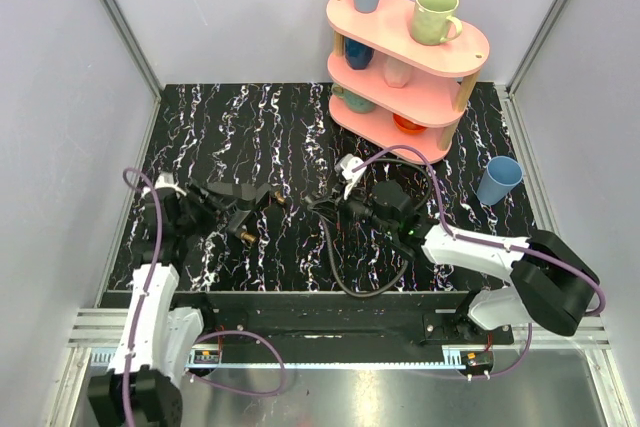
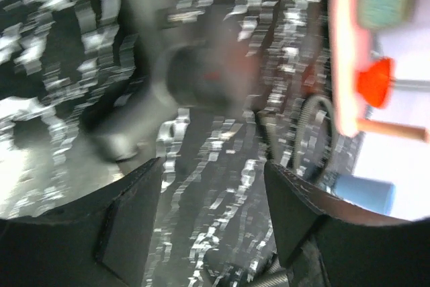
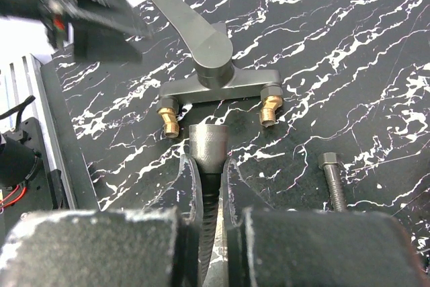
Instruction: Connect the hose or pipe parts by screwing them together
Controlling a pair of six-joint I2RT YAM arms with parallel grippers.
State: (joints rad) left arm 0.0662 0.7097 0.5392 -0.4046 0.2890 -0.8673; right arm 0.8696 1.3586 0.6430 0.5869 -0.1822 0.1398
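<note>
Right wrist: right claw (image 3: 207,173) pinching hose (image 3: 207,203), knurled nut (image 3: 207,142) just short of faucet body (image 3: 215,85). Left claw (image 2: 213,165) wide, empty. Next, I reckon: fit nut onto brass inlet (image 3: 169,117), twist.

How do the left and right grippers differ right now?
The left gripper is open, holding nothing; the right gripper is shut on the hose. The left is by the lever of the tap body; the right faces its brass inlets. Both are close to that tap body.

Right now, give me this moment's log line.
left gripper open | right gripper shut on hose | hose nut apart from brass inlets
</note>
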